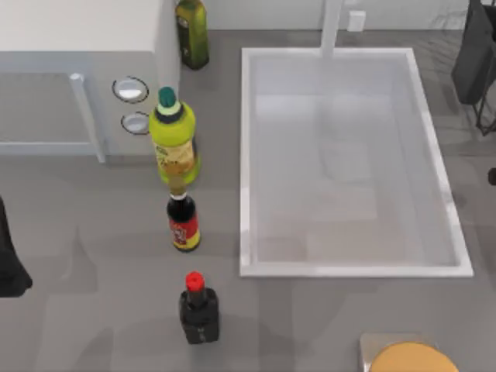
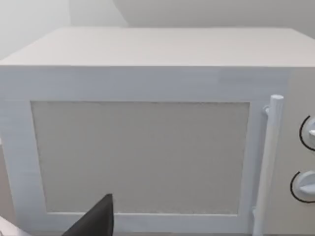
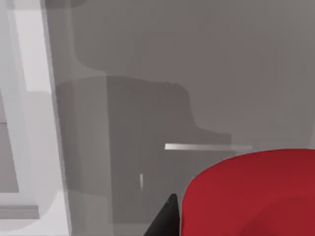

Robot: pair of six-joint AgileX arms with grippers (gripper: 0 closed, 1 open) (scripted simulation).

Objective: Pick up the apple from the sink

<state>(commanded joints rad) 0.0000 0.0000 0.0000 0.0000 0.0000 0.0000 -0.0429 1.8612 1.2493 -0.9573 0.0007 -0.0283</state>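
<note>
Close under the right wrist camera: the apple (image 3: 251,194), plain bright red, smooth, broadly rounded with a slightly flattened top, cut off by the frame edge. Pressed against its side, a dark tip of the right gripper (image 3: 166,219); jaws closed on the fruit, by the look. Held above the grey desk (image 3: 236,64), outside the sink (image 3: 30,98), whose thick white rim runs just beside.

From above, nearest the front edge: a pale board with an orange disc (image 1: 408,358) at the right, and a dark bottle with a red cap (image 1: 199,310) left of centre. Behind that, in a row, a dark sauce bottle with a red label (image 1: 184,223), then a yellow-green bottle with a green cap (image 1: 174,143). To their right, the sink's big white rectangle and pale grey floor. Left arm (image 1: 9,263) parked at the desk's left edge, left gripper (image 2: 96,221) facing the white microwave (image 2: 147,147); jaw state there impossible to tell. Farthest back, an olive-green bottle (image 1: 191,31) and a dark rack-like thing at the right; of the right arm (image 1: 474,54), just a dark bit about midway down the right edge.
</note>
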